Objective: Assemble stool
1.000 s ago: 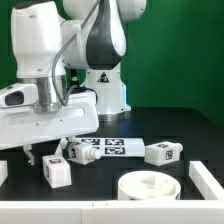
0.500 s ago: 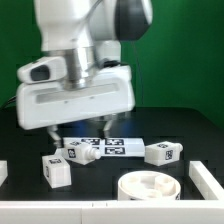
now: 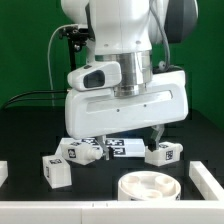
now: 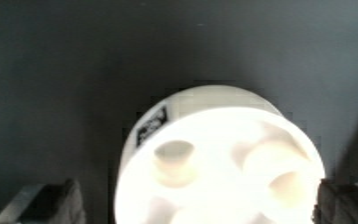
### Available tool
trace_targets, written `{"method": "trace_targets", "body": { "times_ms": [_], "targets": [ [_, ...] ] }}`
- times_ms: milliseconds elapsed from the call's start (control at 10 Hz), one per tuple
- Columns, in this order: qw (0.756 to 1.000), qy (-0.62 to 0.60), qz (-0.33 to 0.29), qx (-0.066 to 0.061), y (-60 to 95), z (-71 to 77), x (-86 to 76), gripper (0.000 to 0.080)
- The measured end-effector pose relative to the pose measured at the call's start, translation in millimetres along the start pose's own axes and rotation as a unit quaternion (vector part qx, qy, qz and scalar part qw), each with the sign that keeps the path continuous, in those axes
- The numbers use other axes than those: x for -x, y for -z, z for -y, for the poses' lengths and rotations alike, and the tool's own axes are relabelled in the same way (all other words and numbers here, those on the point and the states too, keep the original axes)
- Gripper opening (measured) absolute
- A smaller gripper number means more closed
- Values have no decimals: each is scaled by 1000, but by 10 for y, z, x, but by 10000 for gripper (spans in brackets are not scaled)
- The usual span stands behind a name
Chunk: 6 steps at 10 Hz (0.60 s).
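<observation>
The round white seat disc [image 3: 150, 187] lies at the front of the black table, sockets up. It fills the lower middle of the wrist view [image 4: 220, 160], with a dark tag on its rim. Three short white tagged legs lie on the table: one at the exterior view's left [image 3: 57, 170], one beside it [image 3: 80, 150], and one to the right [image 3: 162, 152]. My gripper [image 3: 128, 138] hangs above the middle of the table, behind and above the seat. It is open and empty. In the wrist view my gripper [image 4: 202, 205] has its dark fingertips [image 4: 43, 200] either side of the seat.
The marker board [image 3: 122, 147] lies flat between the legs. A white bracket [image 3: 205, 178] stands at the exterior view's right edge and another [image 3: 3, 172] at the left edge. A green wall is behind.
The arm has swung from the exterior view's left toward the right, carrying the open hand over the middle of the table. The legs and the seat have not moved.
</observation>
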<state>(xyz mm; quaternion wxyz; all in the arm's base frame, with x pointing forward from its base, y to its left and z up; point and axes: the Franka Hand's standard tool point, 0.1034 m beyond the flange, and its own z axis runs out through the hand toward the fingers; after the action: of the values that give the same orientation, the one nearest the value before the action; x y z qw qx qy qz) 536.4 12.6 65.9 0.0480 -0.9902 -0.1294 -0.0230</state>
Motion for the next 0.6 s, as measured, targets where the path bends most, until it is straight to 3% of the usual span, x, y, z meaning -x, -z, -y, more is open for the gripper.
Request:
{"method": "trace_targets", "body": {
  "times_ms": [300,600],
  "targets": [
    [1000,4,1,-1,-26,30,-13,649],
    [992,122,12,10,-118,239,-261,649]
  ]
}}
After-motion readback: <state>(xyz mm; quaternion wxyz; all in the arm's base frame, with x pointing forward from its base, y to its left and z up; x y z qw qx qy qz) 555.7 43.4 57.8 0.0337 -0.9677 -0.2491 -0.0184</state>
